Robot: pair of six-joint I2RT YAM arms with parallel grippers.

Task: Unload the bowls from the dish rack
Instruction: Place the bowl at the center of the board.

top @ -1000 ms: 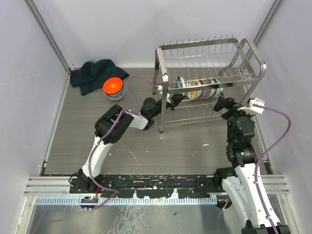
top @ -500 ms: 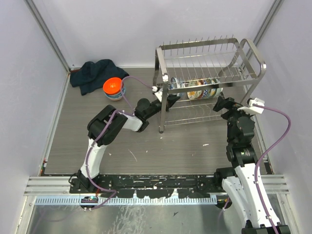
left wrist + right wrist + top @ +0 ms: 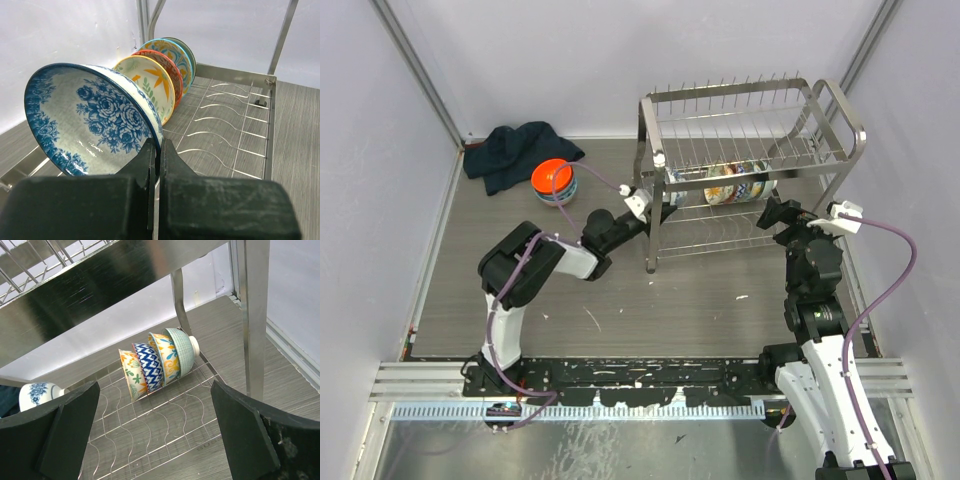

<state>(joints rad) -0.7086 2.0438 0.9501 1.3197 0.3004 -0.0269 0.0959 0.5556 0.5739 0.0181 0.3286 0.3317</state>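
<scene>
My left gripper point(image 3: 157, 150) is shut on the rim of a blue-and-white floral bowl point(image 3: 90, 120), which is tilted on its side at the left end of the dish rack point(image 3: 750, 150). Behind that bowl, several patterned bowls point(image 3: 160, 75) lean in a row on the rack's lower wire shelf point(image 3: 230, 135). From above, the left gripper point(image 3: 658, 211) sits at the rack's front-left post. My right gripper point(image 3: 155, 435) is open and empty in front of the lower shelf, facing the row of bowls point(image 3: 157, 362), with the held bowl point(image 3: 40, 392) far left. It hangs by the rack's right end point(image 3: 772, 213).
An orange bowl point(image 3: 552, 178) tops a small stack on the table left of the rack. A dark cloth point(image 3: 515, 150) lies bunched in the back left corner. Walls close in the back and both sides. The rack's upper tier point(image 3: 100, 285) is in front of the right gripper, not over it.
The left arm has drawn back leftward, pulling the blue floral bowl away from the row toward the rack's left end. The right arm has not moved.
</scene>
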